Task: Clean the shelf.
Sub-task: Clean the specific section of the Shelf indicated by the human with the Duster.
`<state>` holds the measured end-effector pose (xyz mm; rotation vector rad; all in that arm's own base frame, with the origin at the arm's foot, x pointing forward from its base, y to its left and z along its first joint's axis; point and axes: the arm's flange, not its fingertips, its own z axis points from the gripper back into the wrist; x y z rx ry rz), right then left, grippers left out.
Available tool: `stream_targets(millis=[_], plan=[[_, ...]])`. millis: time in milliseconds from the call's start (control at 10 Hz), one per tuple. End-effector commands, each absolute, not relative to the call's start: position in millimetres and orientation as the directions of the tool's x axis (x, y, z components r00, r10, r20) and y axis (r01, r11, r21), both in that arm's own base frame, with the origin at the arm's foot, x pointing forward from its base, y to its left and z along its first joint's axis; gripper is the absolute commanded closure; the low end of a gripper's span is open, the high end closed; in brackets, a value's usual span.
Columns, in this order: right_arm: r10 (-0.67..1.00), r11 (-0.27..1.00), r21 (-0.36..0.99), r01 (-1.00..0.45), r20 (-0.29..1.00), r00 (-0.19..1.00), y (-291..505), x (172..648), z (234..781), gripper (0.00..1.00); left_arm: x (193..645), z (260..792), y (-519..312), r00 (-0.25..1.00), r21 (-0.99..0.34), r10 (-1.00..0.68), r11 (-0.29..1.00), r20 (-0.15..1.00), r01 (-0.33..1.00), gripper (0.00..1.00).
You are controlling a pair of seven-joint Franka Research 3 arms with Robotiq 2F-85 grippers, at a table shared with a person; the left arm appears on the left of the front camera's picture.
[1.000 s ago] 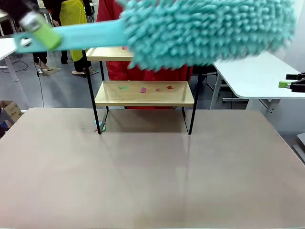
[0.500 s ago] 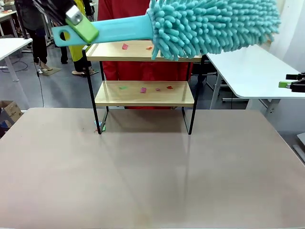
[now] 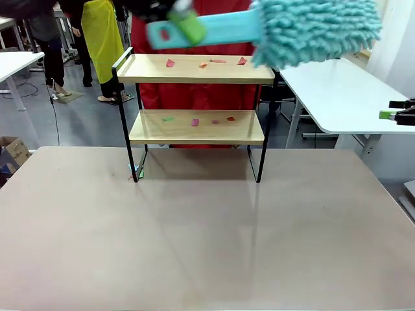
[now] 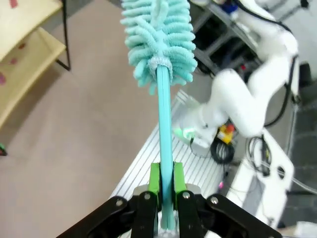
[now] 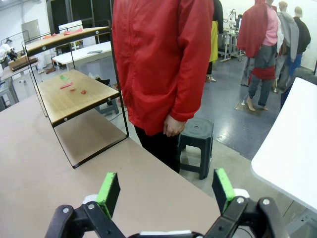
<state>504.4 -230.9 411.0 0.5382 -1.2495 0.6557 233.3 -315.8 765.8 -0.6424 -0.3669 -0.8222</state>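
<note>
The shelf (image 3: 194,126) stands at the far middle of the table, two wooden boards in a black frame. Small red, pink and green scraps (image 3: 194,122) lie on both boards. My left gripper (image 3: 185,26) is high above the top board, shut on the flat handle of a teal fluffy duster (image 3: 314,29) whose head hangs above the shelf's right end. In the left wrist view the pads (image 4: 154,181) clamp the duster (image 4: 158,44) handle, with the shelf (image 4: 20,49) at the upper left. My right gripper (image 5: 166,191) is open and holds nothing; the shelf (image 5: 74,89) is far to its left.
A person in a red jacket (image 5: 163,64) stands close behind the shelf, a dark stool (image 5: 195,136) beside them. White tables (image 3: 337,97) flank the far side. A small green scrap (image 3: 137,172) lies on the beige table (image 3: 194,246) by the shelf's left leg.
My left gripper has carried the duster to the right and farther off, from in front of the shelf's left end to above its top board. The right arm has stayed still.
</note>
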Motion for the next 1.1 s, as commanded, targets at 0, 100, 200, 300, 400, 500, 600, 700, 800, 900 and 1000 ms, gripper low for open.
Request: stream_targets(millis=[0, 100, 200, 300, 400, 500, 600, 700, 800, 900, 1000], plan=[[0.159, 0.716, 0.025, -0.698, 0.967, 0.197, -226.6, 504.9, 415.2, 0.00, 261.9, 788.8, -354.8, 0.735, -0.372, -0.473, 0.649, 0.487, 0.664, 0.87], [0.159, 0.716, 0.025, -0.698, 0.967, 0.197, -226.6, 504.9, 415.2, 0.00, 270.0, 790.4, -373.9, 0.779, -0.369, -0.423, 0.707, 0.463, 0.603, 0.87], [0.159, 0.716, 0.025, -0.698, 0.967, 0.197, -226.6, 504.9, 415.2, 0.00, 279.0, 791.7, -394.8, 0.814, -0.376, -0.366, 0.750, 0.450, 0.545, 0.87], [0.159, 0.716, 0.025, -0.698, 0.967, 0.197, -226.6, 504.9, 415.2, 0.00, 287.1, 790.7, -412.4, 0.838, -0.380, -0.325, 0.778, 0.438, 0.500, 0.87], [0.159, 0.716, 0.025, -0.698, 0.967, 0.197, -226.6, 504.9, 415.2, 0.00, 297.4, 789.9, -429.8, 0.850, -0.379, -0.271, 0.804, 0.451, 0.458, 0.87], [0.159, 0.716, 0.025, -0.698, 0.967, 0.197, -226.6, 504.9, 415.2, 0.00, 306.6, 788.4, -442.1, 0.848, -0.370, -0.223, 0.826, 0.480, 0.426, 0.87], [0.159, 0.716, 0.025, -0.698, 0.967, 0.197, -226.6, 504.9, 415.2, 0.00, 316.1, 783.5, -452.8, 0.834, -0.328, -0.147, 0.872, 0.531, 0.362, 0.87], [0.159, 0.716, 0.025, -0.698, 0.967, 0.197, -226.6, 504.9, 415.2, 0.00, 325.4, 776.0, -462.3, 0.837, -0.307, -0.109, 0.899, 0.536, 0.314, 0.87], [0.159, 0.716, 0.025, -0.698, 0.967, 0.197, -226.6, 504.9, 415.2, 0.00, 334.9, 767.4, -470.8, 0.842, -0.282, -0.059, 0.928, 0.536, 0.245, 0.87], [0.159, 0.716, 0.025, -0.698, 0.967, 0.197, -226.6, 504.9, 415.2, 0.00, 340.3, 761.4, -476.9, 0.835, -0.249, -0.027, 0.949, 0.550, 0.195, 0.87], [0.159, 0.716, 0.025, -0.698, 0.967, 0.197, -226.6, 504.9, 415.2, 0.00, 344.5, 757.4, -481.4, 0.839, -0.246, -0.022, 0.952, 0.544, 0.185, 0.87]])
